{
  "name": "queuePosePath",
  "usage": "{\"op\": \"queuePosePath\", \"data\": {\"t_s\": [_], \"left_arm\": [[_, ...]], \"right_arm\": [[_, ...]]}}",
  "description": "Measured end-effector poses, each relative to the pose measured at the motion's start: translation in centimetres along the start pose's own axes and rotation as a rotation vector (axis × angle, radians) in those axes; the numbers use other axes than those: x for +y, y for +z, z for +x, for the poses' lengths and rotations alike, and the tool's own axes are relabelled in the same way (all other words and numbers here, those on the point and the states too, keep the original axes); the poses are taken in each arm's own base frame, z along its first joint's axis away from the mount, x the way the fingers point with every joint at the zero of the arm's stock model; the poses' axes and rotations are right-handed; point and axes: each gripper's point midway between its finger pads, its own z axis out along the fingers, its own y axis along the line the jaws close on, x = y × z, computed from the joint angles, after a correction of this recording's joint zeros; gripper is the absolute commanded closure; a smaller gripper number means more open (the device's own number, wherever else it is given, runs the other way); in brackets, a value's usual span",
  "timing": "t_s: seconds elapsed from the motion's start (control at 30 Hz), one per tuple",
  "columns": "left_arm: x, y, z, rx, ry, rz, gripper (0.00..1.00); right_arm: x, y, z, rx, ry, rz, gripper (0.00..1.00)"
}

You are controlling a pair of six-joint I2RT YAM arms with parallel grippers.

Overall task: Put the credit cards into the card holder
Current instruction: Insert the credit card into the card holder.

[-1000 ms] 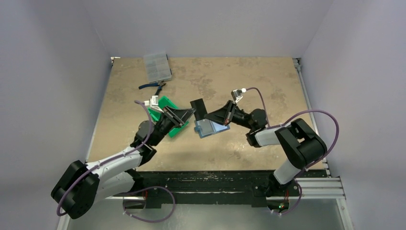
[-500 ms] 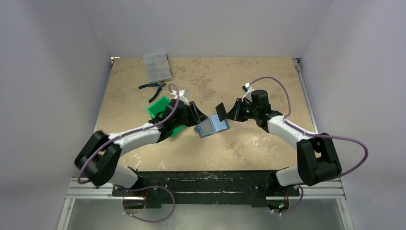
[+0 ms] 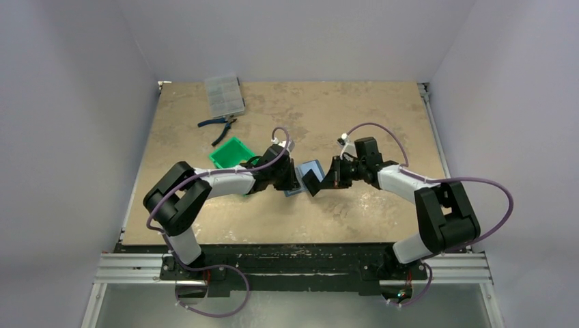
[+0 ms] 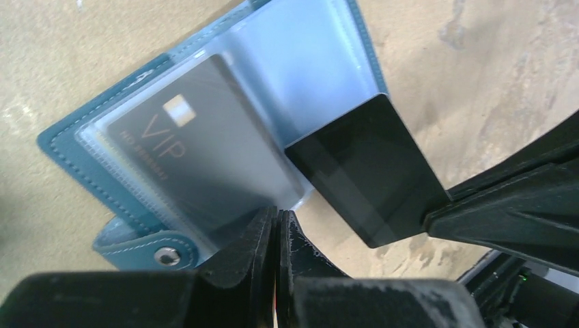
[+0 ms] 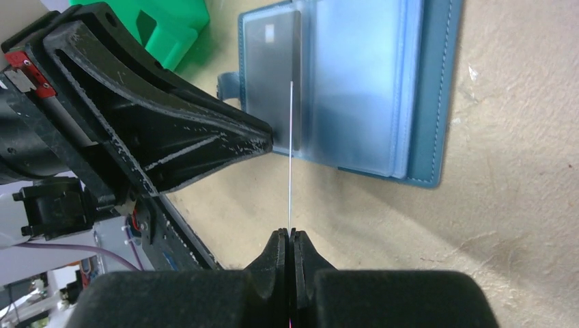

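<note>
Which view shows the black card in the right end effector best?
Left wrist: the black card shows nearly its whole flat face, one corner at the card holder sleeve. Right wrist has it edge-on, a thin line above the right end effector. Top external shows only a small dark shape.

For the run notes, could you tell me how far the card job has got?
Done: one VIP card sits in a pocket of the open card holder. In hand: the right gripper holds a dark card, corner over the clear sleeves. Remaining: sliding it in.
</note>
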Motion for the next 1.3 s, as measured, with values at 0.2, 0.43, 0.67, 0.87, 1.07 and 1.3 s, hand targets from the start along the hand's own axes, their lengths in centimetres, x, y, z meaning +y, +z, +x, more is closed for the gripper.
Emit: {"op": "queuePosePath", "data": {"t_s": [0.2, 0.43, 0.67, 0.87, 1.07, 1.3], "left_arm": [[1.2, 0.1, 0.4, -0.008, 0.001, -0.040, 1.00], [1.4, 0.1, 0.3, -0.028, 0.002, -0.040, 1.00], [1.7, -0.2, 0.4, -0.043, 0.000, -0.044, 1.00], [1.8, -0.4, 0.5, -0.045, -0.003, -0.042, 1.00], [1.7, -0.4, 0.5, -0.052, -0.007, -0.034, 1.00], [1.7, -0.4, 0.8, -0.059, 0.000, -0.034, 1.00]], "right_arm": [[-0.4, 0.0, 0.4, 0.012, 0.017, -0.012, 1.00], [-1.1, 0.7, 1.0, 0.039, 0.039, -0.011, 1.00], [-1.1, 1.0, 0.9, 0.042, 0.038, -0.025, 1.00], [-1.9, 2.0, 1.1, 0.058, 0.056, -0.023, 1.00], [-2.0, 3.2, -0.2, 0.058, 0.062, -0.046, 1.00], [-2.2, 4.5, -1.8, 0.034, 0.075, -0.067, 1.00]]}}
